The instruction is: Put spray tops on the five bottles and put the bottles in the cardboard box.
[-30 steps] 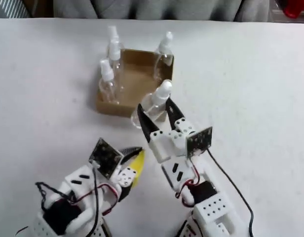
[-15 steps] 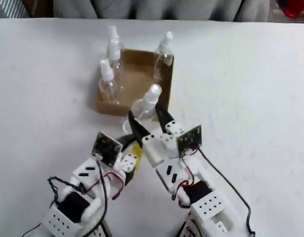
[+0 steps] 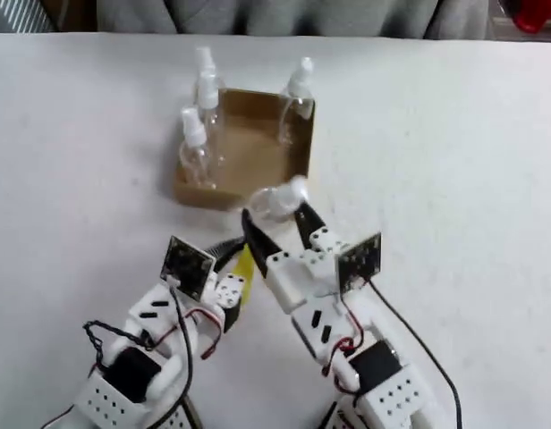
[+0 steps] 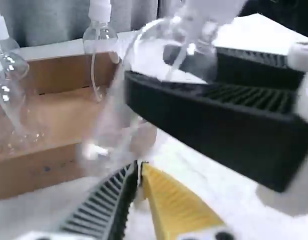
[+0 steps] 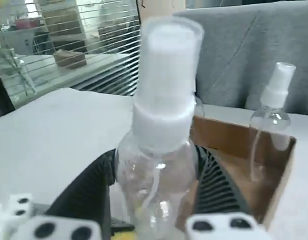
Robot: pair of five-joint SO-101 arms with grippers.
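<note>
The cardboard box (image 3: 244, 152) stands at mid-table, its wall (image 4: 49, 115) close in the left wrist view. Three capped clear bottles (image 3: 204, 103) stand along its left side and one (image 3: 298, 89) in its far right corner. My right gripper (image 3: 275, 216) is shut on the fifth bottle (image 3: 274, 202), capped and tilted, just before the box's near wall. In the right wrist view that bottle (image 5: 159, 150) stands between the black fingers (image 5: 89, 195), spray top (image 5: 166, 75) on. My left gripper (image 3: 242, 248) is shut and empty, black and yellow fingertips (image 4: 139, 167) together, just below the bottle (image 4: 144, 75).
White tabletop (image 3: 454, 152) spreads wide around the box on both sides. Both arms crowd together at the near edge in front of the box. A grey cloth backdrop (image 5: 244, 45) lies behind the table.
The right gripper carried the bottle left, then back and lower, tipping it flatter before the box. The left arm swung forward toward the box and now points under the bottle.
</note>
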